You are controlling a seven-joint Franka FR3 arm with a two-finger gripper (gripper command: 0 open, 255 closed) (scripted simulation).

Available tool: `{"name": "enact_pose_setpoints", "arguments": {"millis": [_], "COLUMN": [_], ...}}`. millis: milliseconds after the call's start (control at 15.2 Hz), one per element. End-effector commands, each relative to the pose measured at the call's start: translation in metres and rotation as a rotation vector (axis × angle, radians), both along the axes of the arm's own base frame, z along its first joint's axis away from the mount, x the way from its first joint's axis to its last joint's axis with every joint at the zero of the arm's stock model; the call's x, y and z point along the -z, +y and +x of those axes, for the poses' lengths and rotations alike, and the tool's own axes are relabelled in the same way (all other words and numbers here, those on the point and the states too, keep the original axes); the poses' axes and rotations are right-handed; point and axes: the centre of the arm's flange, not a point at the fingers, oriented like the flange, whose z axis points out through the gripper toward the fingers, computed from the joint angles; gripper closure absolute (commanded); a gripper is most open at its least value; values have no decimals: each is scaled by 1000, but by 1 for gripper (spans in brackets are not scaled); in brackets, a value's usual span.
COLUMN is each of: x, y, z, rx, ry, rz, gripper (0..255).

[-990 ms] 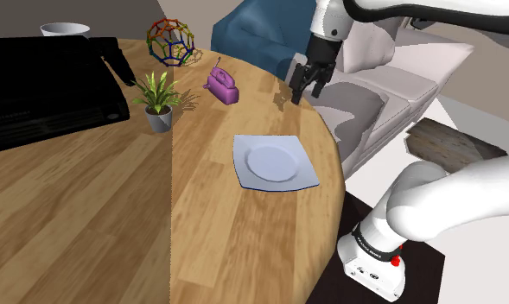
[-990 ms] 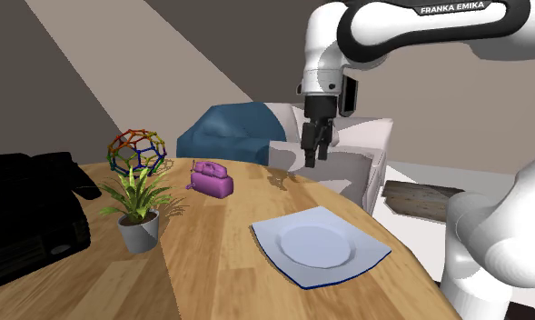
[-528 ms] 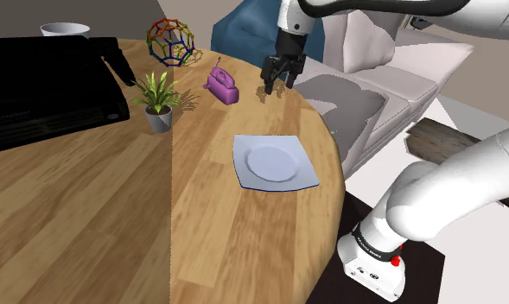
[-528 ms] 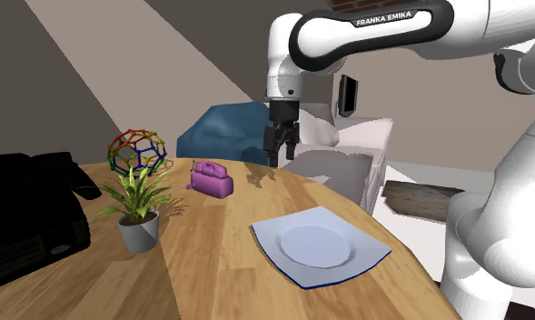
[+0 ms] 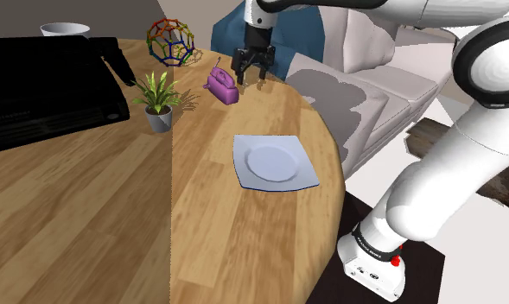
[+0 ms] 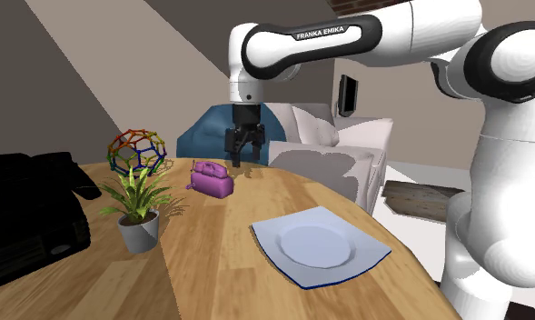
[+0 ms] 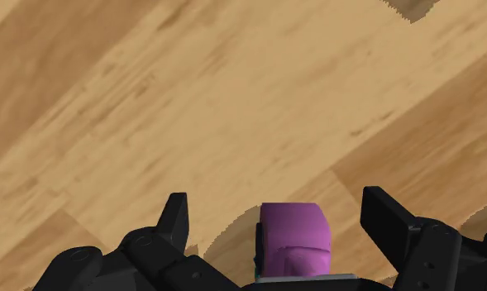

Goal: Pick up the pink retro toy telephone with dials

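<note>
Pink-purple toy telephone (image 5: 222, 85) sits on the wooden surface (image 5: 200, 224) near its far edge, not gripped. We see the hand (image 5: 250, 79) hanging just above and beside it, fingers spread wide, holding nothing. We judge the approach nearly done, with final descent, closing and lift left.

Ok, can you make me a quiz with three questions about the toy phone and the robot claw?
1. Where is the toy phone? A on a plate; B on the wooden table; C on a sofa.
2. What colour is it? A green; B yellow; C purple-pink.
3. The claw is: A open; B shut on the phone; C shut on nothing.
Answers: 1 B, it sits on the wood by the colourful ball. 2 C, its body shows purple-pink. 3 A, its fingers stand apart, the phone still below and beside them, untouched.
</note>
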Motion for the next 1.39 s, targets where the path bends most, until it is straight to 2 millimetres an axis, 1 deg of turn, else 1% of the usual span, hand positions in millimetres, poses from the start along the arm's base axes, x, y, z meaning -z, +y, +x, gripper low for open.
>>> {"name": "enact_pose_setpoints", "arguments": {"millis": [0,462,528,924,990,1122,1188,1320], "x": [1,7,7,39,47,47,47,47], "y": [2,12,12,12,12,12,11,11], "z": [28,118,119,119,119,119,119,119], "rx": [1,5,5,5,5,5,5,5], "ry": [-3,-11,-11,-11,-11,-11,-11,-11], "rz": [-5,-22,-23,-23,-23,-23,-23,-23], "gripper": [0,0,0,0,0,0,255,255]}}
